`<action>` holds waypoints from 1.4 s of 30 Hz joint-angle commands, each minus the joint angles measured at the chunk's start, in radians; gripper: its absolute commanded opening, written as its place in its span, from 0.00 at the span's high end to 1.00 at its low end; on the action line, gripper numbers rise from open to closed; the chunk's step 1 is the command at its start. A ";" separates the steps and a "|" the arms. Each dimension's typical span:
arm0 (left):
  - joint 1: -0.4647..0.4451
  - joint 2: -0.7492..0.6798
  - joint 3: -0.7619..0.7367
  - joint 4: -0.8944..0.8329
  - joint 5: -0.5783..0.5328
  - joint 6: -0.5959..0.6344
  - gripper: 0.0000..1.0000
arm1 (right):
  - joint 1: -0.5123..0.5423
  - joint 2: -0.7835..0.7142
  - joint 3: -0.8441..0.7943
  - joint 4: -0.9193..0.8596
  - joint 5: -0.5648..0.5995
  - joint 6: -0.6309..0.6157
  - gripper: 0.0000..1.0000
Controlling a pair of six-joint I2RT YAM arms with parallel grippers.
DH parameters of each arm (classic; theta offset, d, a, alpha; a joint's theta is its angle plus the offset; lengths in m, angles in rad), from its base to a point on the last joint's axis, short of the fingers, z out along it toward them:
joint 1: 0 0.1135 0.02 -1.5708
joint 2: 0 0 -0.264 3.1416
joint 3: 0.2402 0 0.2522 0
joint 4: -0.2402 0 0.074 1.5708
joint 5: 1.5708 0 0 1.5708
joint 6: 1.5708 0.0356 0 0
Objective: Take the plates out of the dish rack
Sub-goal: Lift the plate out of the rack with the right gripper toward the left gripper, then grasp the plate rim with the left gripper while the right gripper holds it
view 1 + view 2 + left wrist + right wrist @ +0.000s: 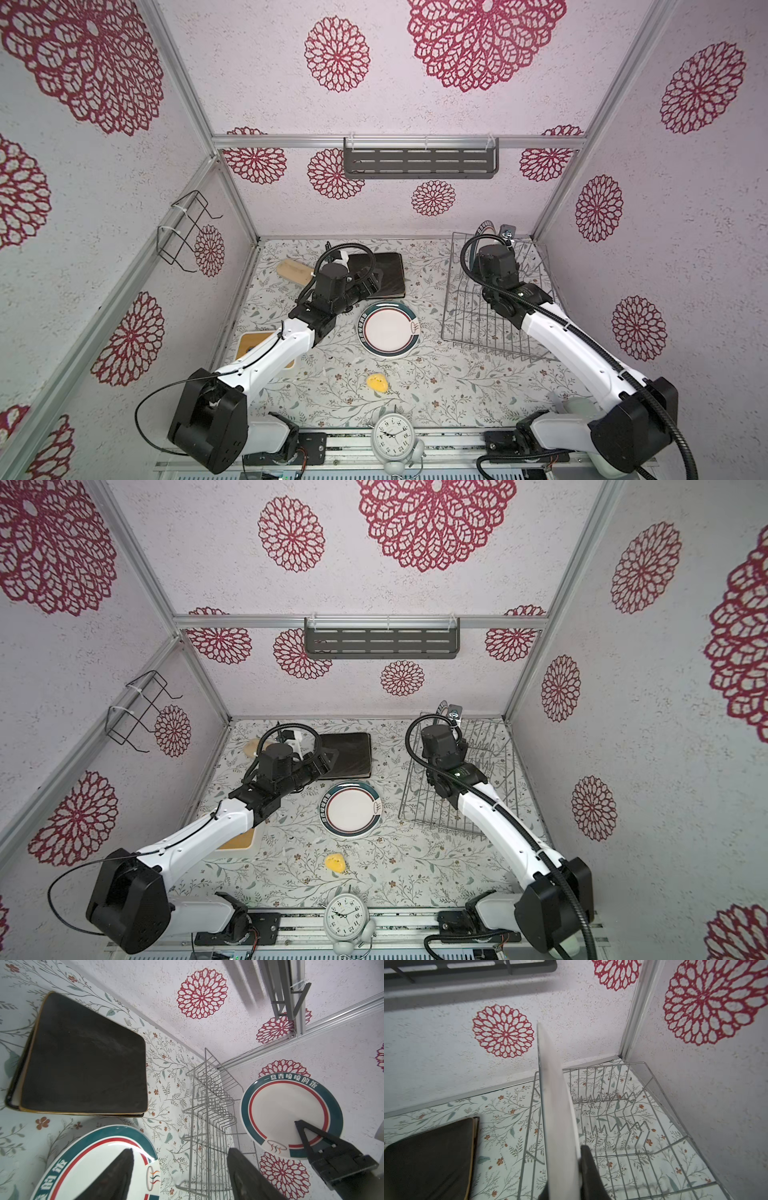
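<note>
Here, your right gripper (571,1165) pinches a round plate (554,1095) edge-up above the dish rack (209,1109), so it clears the tines (604,1099). Your left gripper (180,1153) hangs spread, empty, beside the rack.

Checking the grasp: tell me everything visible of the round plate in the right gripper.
The round plate is glossy white and ceramic-looking, with a dark teal rim band bearing white lettering, a thin red ring and a small logo. It is held upright over the dish rack by the right gripper, shut on its rim.
</note>
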 commanded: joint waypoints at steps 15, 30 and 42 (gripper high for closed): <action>0.004 0.124 0.005 0.253 0.152 -0.137 0.25 | -0.001 -0.236 -0.223 0.269 -0.397 0.339 1.00; -0.001 0.216 0.054 0.385 0.258 -0.221 0.26 | 0.000 -0.107 -0.300 0.566 -0.688 0.576 1.00; -0.027 0.248 0.051 0.421 0.255 -0.242 0.34 | 0.000 -0.034 -0.301 0.662 -0.785 0.653 1.00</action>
